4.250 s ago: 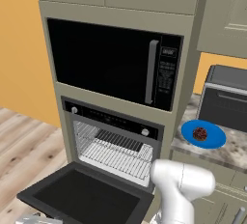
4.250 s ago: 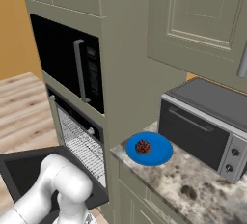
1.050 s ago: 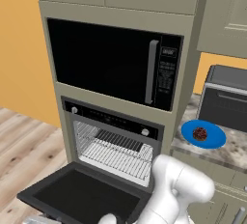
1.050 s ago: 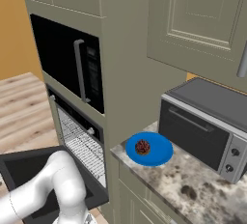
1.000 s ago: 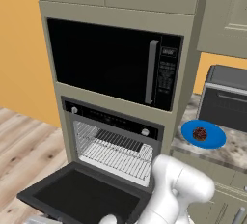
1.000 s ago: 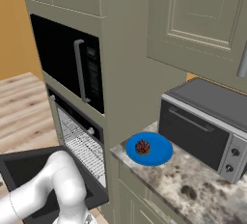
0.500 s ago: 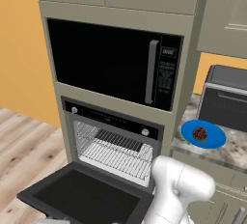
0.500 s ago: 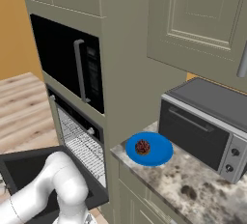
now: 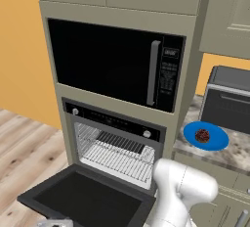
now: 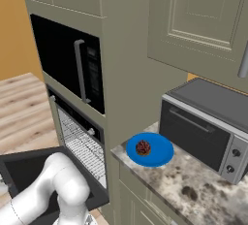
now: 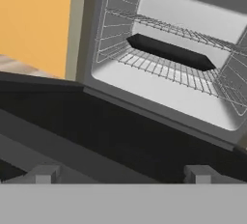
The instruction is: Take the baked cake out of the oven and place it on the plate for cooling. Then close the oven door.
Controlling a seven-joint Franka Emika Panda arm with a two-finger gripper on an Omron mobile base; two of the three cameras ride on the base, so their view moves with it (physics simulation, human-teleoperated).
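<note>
— Where's the gripper (image 11: 120, 175) right now?

— Low down, at the outer edge of the oven door (image 9: 88, 199). Looking along the hand, the two finger tips (image 11: 44, 174) stand far apart, so it's wide, with nothing between them. They sit just above the door's dark inner face.

— And the door itself?

— Folded flat down, fully open. Past it the oven (image 9: 116, 145) gapes, pale inside, wire racks (image 11: 173, 71) running across it. The control strip with the silver knobs (image 9: 147, 134) sits along the top of the opening.

— The cake?

— The baked cake (image 9: 202, 135) is on the plate (image 9: 217, 140), about in the middle of it. The plate rests on the speckled counter (image 10: 193, 185), right of the oven column and just in front of the silver toaster oven (image 10: 206, 122).

— What's above the oven?

— The black microwave (image 9: 110, 64) with its vertical handle, door shut. The white arm (image 9: 183, 189) bends down from the lower right toward the door.
</note>
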